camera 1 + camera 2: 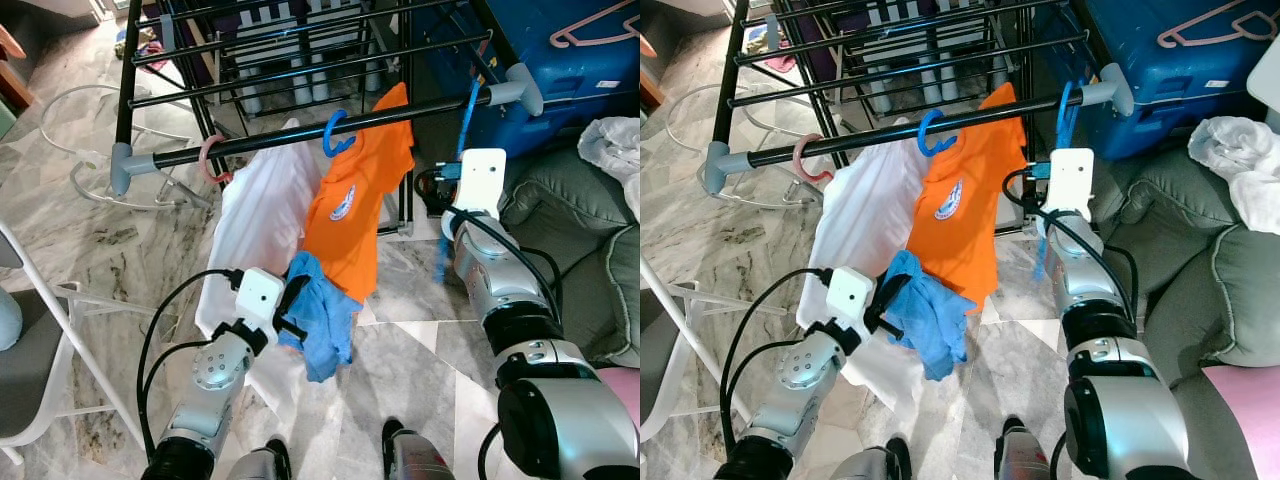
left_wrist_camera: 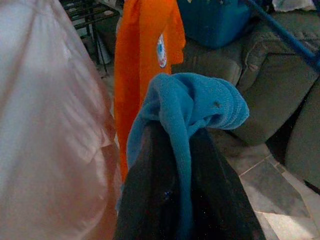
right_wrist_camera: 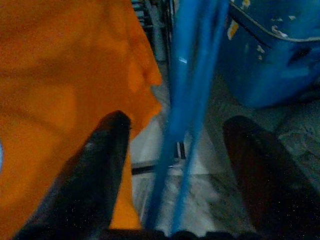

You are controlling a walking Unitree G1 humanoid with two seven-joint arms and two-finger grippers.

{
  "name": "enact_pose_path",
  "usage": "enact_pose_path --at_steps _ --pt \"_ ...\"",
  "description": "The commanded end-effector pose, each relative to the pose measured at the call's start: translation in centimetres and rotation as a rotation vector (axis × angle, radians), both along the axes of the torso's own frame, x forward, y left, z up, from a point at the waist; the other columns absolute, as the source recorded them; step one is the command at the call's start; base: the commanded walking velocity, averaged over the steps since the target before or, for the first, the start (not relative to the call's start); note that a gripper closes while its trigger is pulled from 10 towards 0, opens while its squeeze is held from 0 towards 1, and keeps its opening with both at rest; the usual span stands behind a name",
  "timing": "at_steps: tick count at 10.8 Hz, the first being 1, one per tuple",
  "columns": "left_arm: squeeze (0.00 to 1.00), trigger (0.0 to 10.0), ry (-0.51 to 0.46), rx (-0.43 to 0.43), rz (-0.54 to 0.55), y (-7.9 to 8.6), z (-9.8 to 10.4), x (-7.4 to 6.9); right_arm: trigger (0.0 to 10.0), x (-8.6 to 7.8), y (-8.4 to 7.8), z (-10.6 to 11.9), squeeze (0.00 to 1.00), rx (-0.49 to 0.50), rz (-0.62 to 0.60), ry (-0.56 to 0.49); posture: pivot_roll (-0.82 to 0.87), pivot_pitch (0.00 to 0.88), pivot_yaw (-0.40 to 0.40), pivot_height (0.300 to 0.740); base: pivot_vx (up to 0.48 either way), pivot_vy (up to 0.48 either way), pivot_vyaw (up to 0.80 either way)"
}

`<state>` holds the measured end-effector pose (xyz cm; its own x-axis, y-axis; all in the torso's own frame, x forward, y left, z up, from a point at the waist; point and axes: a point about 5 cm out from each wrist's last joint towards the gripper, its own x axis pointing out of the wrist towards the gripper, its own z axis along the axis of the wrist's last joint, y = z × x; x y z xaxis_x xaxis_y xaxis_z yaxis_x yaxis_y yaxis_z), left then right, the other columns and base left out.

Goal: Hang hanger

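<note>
Looking risky: your blue hanger (image 1: 468, 118) hangs on the rail (image 1: 320, 130), right gripper (image 3: 172, 150) jaws wide open around it. A bump unhooks it. Left gripper (image 2: 175, 165) clamps blue cloth (image 1: 318, 320).

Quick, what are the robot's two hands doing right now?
Left gripper: shut on the light blue garment.
Right gripper: open, its fingers on either side of the empty blue hanger that hangs from the black rail.
</note>
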<state>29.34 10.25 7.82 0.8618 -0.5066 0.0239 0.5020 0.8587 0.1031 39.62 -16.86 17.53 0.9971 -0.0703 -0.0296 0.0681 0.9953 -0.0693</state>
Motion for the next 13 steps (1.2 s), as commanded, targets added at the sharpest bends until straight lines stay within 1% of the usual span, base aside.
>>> enact_pose_path --at_steps 1,3,5,7,8,9,10,11,13 --pt "0.0 10.0 -0.006 0.006 -0.005 0.2 0.0 0.0 0.9 0.1 0.5 0.0 0.0 0.001 -0.001 0.014 -0.13 0.213 0.144 0.74 0.0 0.0 0.0" --pt "0.0 10.0 -0.004 0.006 -0.008 0.1 -0.1 -0.1 0.7 -0.3 0.5 -0.5 0.0 0.005 -0.01 0.031 -0.14 0.216 0.147 0.74 0.0 0.0 0.0" --pt "0.0 10.0 -0.001 0.009 -0.013 0.1 -0.2 -0.1 0.9 -0.8 0.2 -1.1 0.0 0.012 -0.007 0.037 -0.14 0.217 0.15 0.74 0.0 0.0 0.0" --pt "0.0 10.0 0.002 0.012 -0.019 -0.1 -0.2 0.0 0.6 -1.5 -1.0 -1.5 0.0 0.01 -0.026 0.045 -0.15 0.218 0.152 0.74 0.0 0.0 0.0" --pt "0.0 10.0 0.002 0.012 -0.02 -0.1 -0.2 0.0 0.5 -1.7 -1.3 -1.5 0.0 0.009 -0.028 0.045 -0.15 0.217 0.153 0.74 0.0 0.0 0.0" --pt "0.0 10.0 0.003 0.012 -0.021 -0.2 -0.2 0.1 0.7 -2.0 -1.5 -1.5 0.0 0.006 -0.024 0.046 -0.15 0.217 0.153 0.74 0.0 0.0 0.0" --pt "0.0 10.0 0.003 0.012 -0.022 -0.2 -0.2 0.1 0.7 -2.2 -1.6 -1.6 0.0 0.001 -0.01 0.045 -0.15 0.217 0.153 0.74 0.0 0.0 0.0" --pt "0.0 10.0 0.004 0.013 -0.02 -0.3 -0.2 0.2 0.8 -2.7 -1.7 -1.6 0.0 -0.013 0.042 0.038 -0.15 0.215 0.151 0.74 0.0 0.0 0.0" --pt "0.0 10.0 0.006 0.016 -0.02 -0.3 -0.2 0.3 1.1 -3.1 -1.9 -1.4 0.0 -0.036 0.082 0.035 -0.16 0.213 0.151 0.74 0.0 0.0 0.0"
